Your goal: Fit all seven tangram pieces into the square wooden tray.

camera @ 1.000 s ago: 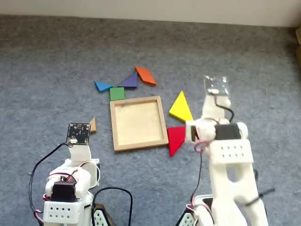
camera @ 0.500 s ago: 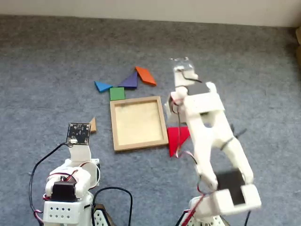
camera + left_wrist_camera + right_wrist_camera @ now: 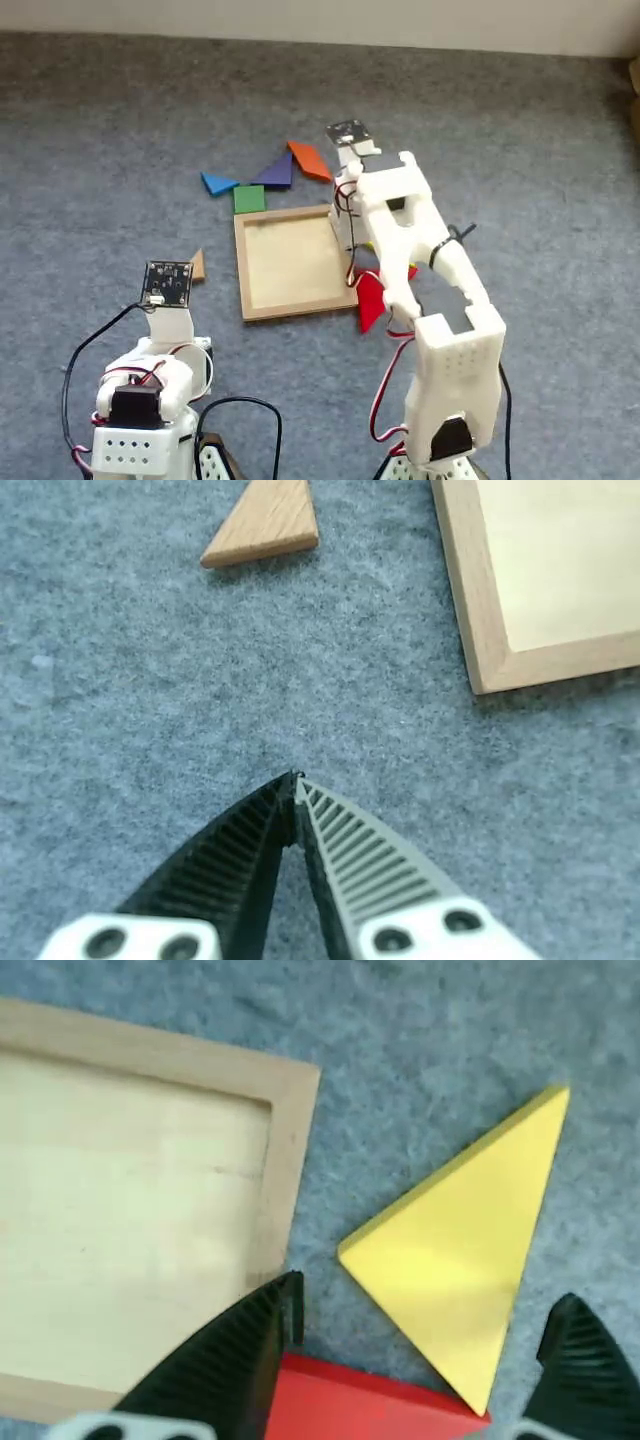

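The square wooden tray (image 3: 246, 268) lies mid-table with nothing in it. My right gripper (image 3: 428, 1315) hangs open just above the yellow triangle (image 3: 460, 1250), one finger at the tray rim (image 3: 290, 1160) and the other past the triangle's far edge. The red triangle (image 3: 350, 1405) touches the yellow one; in the high view it (image 3: 369, 297) peeks out beside my right arm (image 3: 400, 220). My left gripper (image 3: 295, 782) is shut on nothing, low over the carpet near the tray corner (image 3: 490, 630) and short of the plain wooden triangle (image 3: 265, 525).
Behind the tray lie the orange parallelogram (image 3: 310, 160), purple triangle (image 3: 277, 172), blue triangle (image 3: 217, 183) and green square (image 3: 249, 198). The wooden triangle (image 3: 198, 265) sits left of the tray. Grey carpet stretches wide on both sides.
My right arm has swung left from beyond the yellow triangle to above it, next to the tray's right rim. The left arm and the pieces have stayed put.
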Tool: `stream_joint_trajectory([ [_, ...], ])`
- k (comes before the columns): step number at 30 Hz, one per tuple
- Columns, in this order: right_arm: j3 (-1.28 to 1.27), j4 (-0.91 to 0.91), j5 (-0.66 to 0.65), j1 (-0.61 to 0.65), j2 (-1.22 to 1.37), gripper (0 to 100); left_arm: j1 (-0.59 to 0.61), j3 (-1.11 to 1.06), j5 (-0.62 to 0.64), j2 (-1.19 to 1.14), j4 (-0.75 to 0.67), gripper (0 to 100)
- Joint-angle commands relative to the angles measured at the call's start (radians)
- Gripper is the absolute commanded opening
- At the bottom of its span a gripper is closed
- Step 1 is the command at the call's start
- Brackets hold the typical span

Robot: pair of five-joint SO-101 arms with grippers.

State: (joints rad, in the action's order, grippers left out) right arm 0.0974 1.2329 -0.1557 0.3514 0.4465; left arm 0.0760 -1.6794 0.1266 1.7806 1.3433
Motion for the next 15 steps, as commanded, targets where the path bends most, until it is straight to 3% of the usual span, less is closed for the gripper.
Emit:
stream_joint_trajectory([
  [1,0.094,0.002,-0.014,0.008,0.013,36.1,-0.01,-0.016,-0.003,0.038,0.005,1],
  [15,0.097,-0.062,-0.015,-0.042,0.076,36.1,-0.01,-0.016,-0.003,0.038,0.005,1],
])
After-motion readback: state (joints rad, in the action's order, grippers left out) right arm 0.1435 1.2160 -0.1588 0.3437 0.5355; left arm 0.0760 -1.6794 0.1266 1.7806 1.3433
